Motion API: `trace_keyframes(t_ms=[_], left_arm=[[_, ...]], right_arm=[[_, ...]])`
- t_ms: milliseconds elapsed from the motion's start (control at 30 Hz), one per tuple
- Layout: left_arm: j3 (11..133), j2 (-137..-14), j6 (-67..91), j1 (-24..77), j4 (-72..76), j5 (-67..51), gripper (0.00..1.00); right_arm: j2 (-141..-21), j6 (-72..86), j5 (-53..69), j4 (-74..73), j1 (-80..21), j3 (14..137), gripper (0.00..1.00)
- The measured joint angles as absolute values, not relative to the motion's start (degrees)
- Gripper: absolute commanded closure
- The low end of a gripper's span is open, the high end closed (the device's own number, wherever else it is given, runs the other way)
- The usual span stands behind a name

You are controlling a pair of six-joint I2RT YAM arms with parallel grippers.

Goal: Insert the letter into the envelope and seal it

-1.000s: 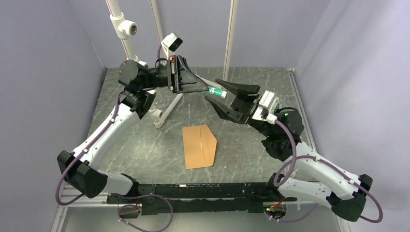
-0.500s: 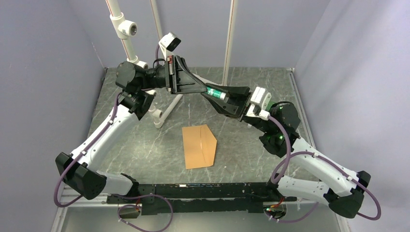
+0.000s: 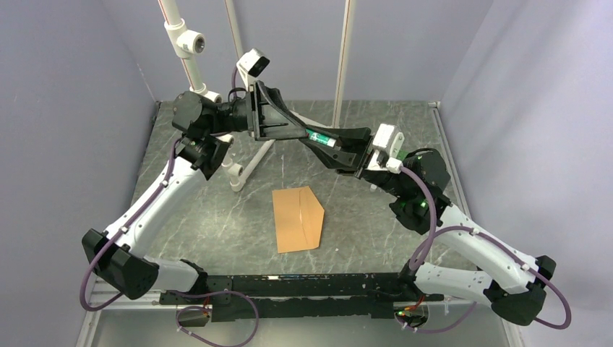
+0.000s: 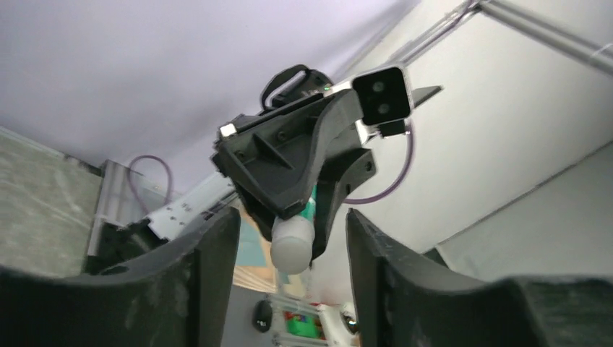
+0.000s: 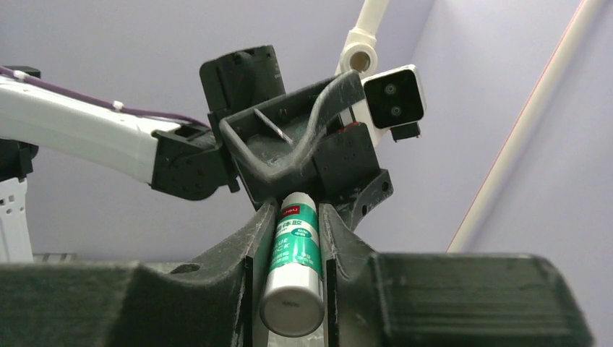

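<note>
One envelope [image 3: 298,219] well below right pincer [image 3: 319,139]

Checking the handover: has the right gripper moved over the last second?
Yes. The right gripper moved left and away from the envelope, jaws closing round the glue stick.

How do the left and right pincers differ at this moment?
The right pincer is clamped on the glue stick, squeezing both its sides. The left pincer stands open, with gaps around the stick's white end. The right pincer reaches in from the right side and the left pincer from the left side. Shared: both are black, raised above the table, and meet at the stick.
</note>
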State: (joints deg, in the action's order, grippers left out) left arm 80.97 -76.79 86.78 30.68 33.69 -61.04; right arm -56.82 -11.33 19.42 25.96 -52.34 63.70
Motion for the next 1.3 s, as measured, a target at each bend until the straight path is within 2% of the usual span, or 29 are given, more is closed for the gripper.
trace_keyframes(t_ms=[67,167,300,400,567,700,867,900,1067,1300], left_arm=[[81.0,-76.4,84.3,30.7,31.0,-60.7,0.16],[81.0,-75.0,77.0,30.7,22.2,-59.1,0.09],[81.4,-71.4,61.4,30.7,4.3,-53.6,0.08],[81.7,-69.8,51.5,30.7,-6.2,-48.6,0.11],[81.5,-69.3,38.1,32.7,-20.6,-36.8,0.16],[81.3,-69.8,30.1,38.2,-28.5,-25.1,0.23],[81.3,-74.9,24.4,46.0,-35.3,-12.4,0.54],[81.2,-76.4,24.0,46.8,-36.5,-10.3,0.57],[75.5,-80.6,23.7,47.2,-38.3,-4.1,0.67],[69.8,-88.3,25.9,47.1,-38.9,0.7,0.81]], right_arm=[[-56.6,-11.3,18.4,24.6,-52.4,63.7,1.00],[-55.8,-10.9,16.3,21.7,-52.4,63.7,1.00],[-53.1,-9.1,11.3,14.8,-52.4,63.7,1.00],[-49.9,-6.5,5.6,9.2,-52.4,63.5,1.00],[-47.3,1.5,-9.6,-2.5,-52.4,63.4,1.00],[-49.7,9.5,-19.6,-11.7,-52.3,62.7,1.00],[-54.3,19.7,-25.1,-19.5,-52.0,58.4,1.00],[-55.5,21.6,-25.3,-21.3,-51.7,58.1,1.00],[-61.0,30.2,-23.5,-26.4,-49.9,57.6,1.00],[-63.4,35.0,-18.0,-26.1,-49.5,52.6,1.00]])
